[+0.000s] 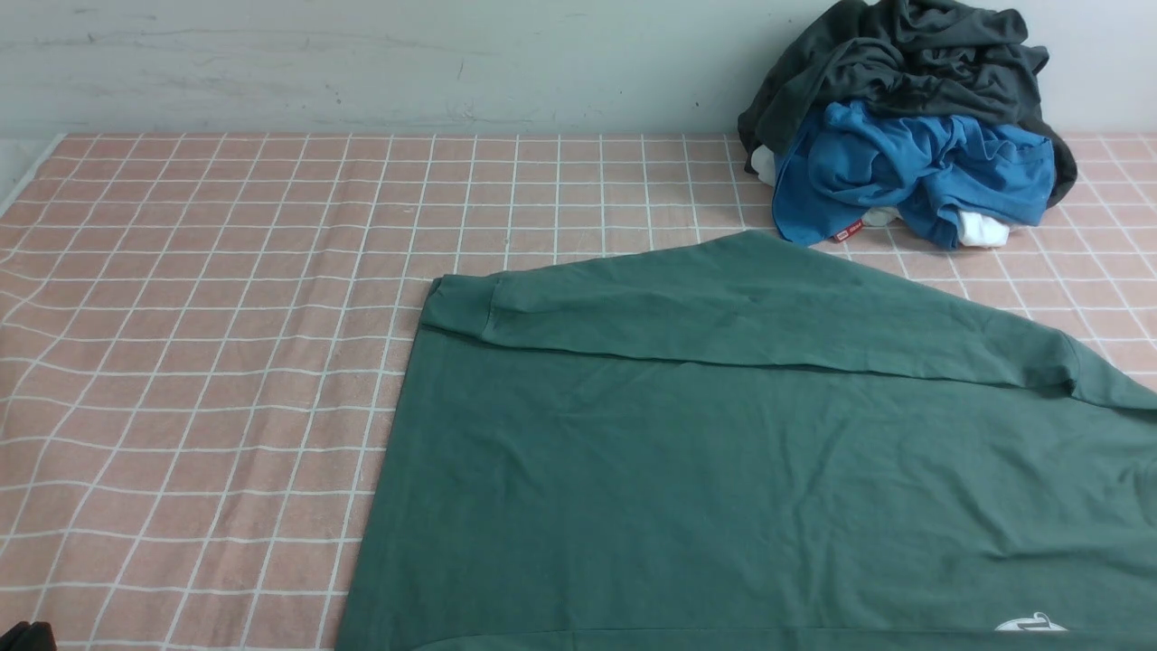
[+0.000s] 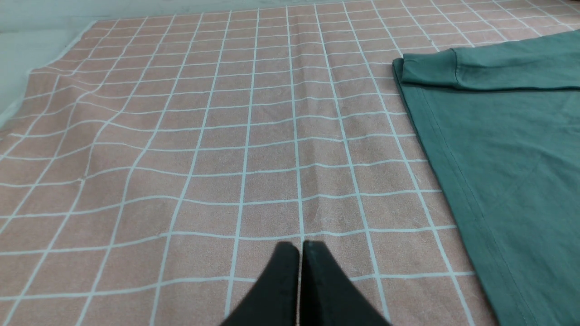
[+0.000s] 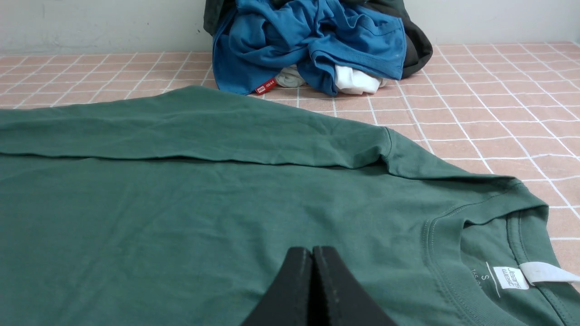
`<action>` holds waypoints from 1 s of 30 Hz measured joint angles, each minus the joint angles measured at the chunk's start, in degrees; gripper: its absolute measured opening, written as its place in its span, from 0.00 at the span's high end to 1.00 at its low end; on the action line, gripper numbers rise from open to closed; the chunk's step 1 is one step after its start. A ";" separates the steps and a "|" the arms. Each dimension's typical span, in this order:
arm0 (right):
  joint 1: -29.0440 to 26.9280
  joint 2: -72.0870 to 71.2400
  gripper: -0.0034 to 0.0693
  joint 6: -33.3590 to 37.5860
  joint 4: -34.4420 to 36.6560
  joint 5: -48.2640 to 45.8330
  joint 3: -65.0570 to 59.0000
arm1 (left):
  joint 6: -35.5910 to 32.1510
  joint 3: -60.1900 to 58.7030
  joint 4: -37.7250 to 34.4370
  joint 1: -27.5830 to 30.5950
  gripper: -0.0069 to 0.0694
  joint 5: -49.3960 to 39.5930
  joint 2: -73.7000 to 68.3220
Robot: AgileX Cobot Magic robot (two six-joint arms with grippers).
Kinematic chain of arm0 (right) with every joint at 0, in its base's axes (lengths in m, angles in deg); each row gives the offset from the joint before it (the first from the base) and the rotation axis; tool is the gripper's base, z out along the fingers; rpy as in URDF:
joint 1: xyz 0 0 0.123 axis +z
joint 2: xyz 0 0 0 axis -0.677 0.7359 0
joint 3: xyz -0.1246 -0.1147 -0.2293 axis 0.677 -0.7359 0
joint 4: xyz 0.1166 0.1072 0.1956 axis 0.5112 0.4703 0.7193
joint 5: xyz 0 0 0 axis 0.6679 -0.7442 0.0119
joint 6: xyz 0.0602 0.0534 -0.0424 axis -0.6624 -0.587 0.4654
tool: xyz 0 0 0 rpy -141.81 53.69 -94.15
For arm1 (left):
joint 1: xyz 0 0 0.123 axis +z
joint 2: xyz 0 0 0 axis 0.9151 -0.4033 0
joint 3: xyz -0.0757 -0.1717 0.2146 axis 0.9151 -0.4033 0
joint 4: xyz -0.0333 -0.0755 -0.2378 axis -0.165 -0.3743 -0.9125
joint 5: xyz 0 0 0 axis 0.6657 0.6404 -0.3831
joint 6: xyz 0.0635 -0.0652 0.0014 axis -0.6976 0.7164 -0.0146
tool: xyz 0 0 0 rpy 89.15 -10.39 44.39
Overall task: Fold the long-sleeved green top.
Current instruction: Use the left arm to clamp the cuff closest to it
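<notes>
Front view: the green long-sleeved top lies spread flat on the near right part of the pink checked cover, running out of frame at the near and right edges. Fabric is plain dark teal-green, lightly creased. One sleeve is folded across the body along its far side, with the cuff ending at the garment's left corner. A small white print shows at the near edge, partly cut off.

Left wrist view: the stitched hem forms the top's left edge. The left gripper has its jaws pressed together, holds nothing, and sits over bare cover, apart from the hem.

Right wrist view: the ribbed collar carries a white label. The right gripper is closed and empty over the body of the top; it is not touching it.

At the far right corner, a charcoal garment and a blue garment are heaped against the wall.
</notes>
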 joint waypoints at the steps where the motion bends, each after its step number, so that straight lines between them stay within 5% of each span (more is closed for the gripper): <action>1: 0.00 0.00 0.97 0.00 0.00 0.00 0.00 | 0.00 0.00 0.00 0.00 0.91 0.00 0.00; 30: 0.00 0.00 0.97 -0.48 0.04 0.00 0.00 | 0.16 0.00 -3.36 0.00 0.91 0.00 0.00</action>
